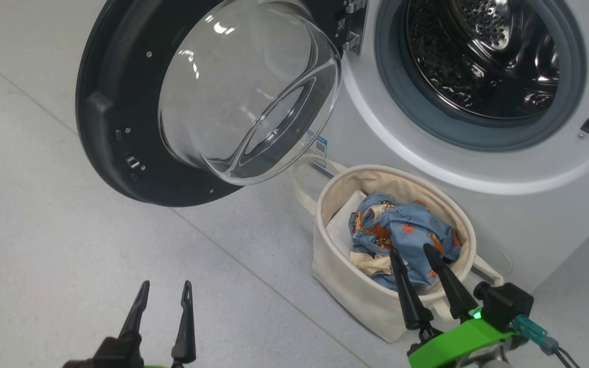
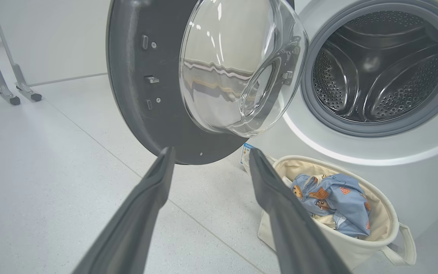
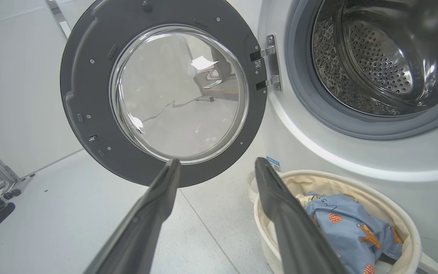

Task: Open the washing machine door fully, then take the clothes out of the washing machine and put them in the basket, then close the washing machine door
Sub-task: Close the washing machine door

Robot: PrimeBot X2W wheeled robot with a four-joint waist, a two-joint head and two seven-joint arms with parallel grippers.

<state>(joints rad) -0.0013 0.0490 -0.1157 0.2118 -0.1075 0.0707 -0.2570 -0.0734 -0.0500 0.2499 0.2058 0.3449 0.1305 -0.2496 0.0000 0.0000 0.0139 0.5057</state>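
LAUNDRY ROOM: The washing machine door [image 1: 115, 102] stands wide open at left of the washing machine [image 1: 371, 143], its clear glass bowl bulging toward the near side and its black rim w/ latch turned to the camera. At far right the steel drum [image 1: 483, 56] & grey gasket are exposed. The clothes [image 1: 402, 230], light blue w/ orange-brown prints, lie bunched inside the basket [image 1: 345, 291], which sits on the floor [image 1: 44, 230] just in front of the machine, below the drum opening and right of the door's lower edge. A white sheet [image 1: 340, 225] shows along the basket's left inner side. The right gripper [image 1: 410, 249], jaws apart, hovers at the basket's near rim, tips over the fabric in the head view; can't tell if they touch it. The left gripper [image 1: 166, 282], jaws also apart & empty, sits near left over the floor, well apart from the basket.
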